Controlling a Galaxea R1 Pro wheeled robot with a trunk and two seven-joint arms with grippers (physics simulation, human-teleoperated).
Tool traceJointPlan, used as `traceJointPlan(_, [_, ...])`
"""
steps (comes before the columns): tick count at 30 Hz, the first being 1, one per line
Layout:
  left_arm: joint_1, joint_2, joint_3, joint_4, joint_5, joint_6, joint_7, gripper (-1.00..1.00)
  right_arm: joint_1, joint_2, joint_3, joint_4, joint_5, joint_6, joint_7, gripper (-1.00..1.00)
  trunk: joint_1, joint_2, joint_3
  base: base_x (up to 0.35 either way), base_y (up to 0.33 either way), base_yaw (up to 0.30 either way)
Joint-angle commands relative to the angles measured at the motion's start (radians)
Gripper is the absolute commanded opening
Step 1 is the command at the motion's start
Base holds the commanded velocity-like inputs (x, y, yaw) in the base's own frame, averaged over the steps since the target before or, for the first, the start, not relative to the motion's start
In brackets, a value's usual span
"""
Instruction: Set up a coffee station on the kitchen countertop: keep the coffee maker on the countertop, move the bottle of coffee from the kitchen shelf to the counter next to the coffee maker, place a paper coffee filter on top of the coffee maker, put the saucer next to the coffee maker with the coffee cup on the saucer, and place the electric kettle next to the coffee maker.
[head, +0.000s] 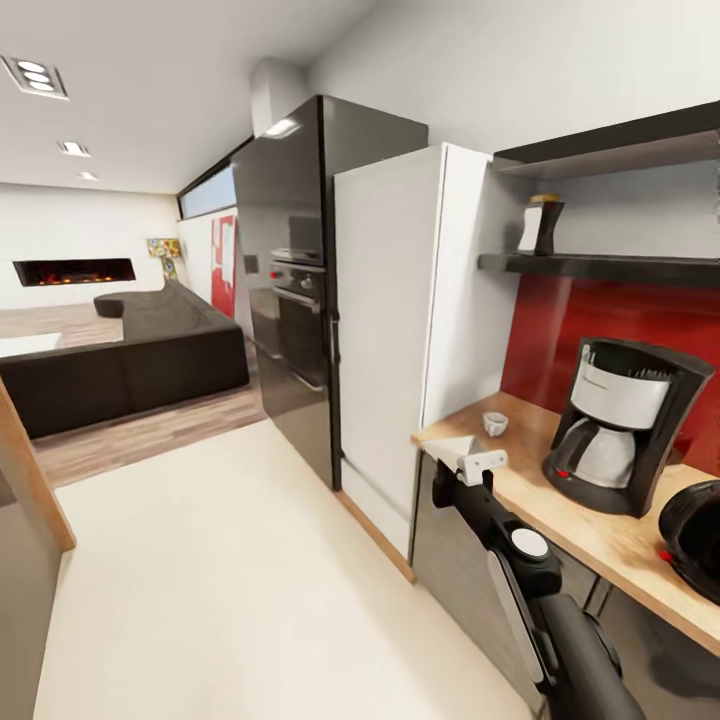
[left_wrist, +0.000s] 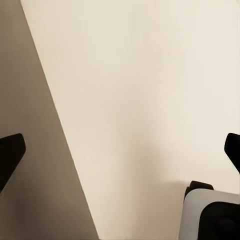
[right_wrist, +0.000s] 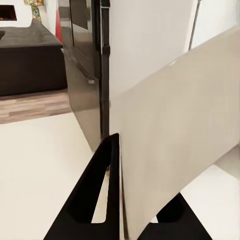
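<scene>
Item: right gripper (head: 468, 460), closed on a paper filter (right_wrist: 170, 145), at counter (head: 600, 540) edge. Maker (head: 622, 425) at 3 o'clock; cup (head: 494, 423) behind (kettle (head: 695, 535) nearer). Left gripper (left_wrist: 120, 150) wide open, empty. Step judged: filter placement; next, lift onto maker top.

A wooden tabletop (head: 600, 540) runs along a red back wall. On it stand a small white coffee cup (head: 495, 423) near the far end, a black and silver coffee maker (head: 622, 425) in the middle, and a dark rounded electric kettle (head: 695, 535) at the near edge. Above, a dark shelf (head: 620, 267) carries a bottle of coffee (head: 541, 225). Pale floor (head: 230, 590) spreads alongside.
</scene>
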Motion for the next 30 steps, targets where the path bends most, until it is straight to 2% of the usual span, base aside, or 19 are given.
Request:
traceJointPlan(1, [0.001, 0.0, 0.002, -0.001, -0.001, -0.001, 0.0, 1.0, 0.0, 0.001, 0.0, -0.001, 0.004, 0.006, 0.0, -1.0, 0.001, 0.0, 0.001, 0.242, 0.261, -0.239])
traceJointPlan(30, [0.002, -0.001, 0.003, 0.0, -0.001, -0.001, -0.001, 1.0, 0.0, -0.001, -0.001, 0.0, 0.004, 0.006, 0.0, -1.0, 0.001, 0.0, 0.018, 0.237, 0.272, -0.242])
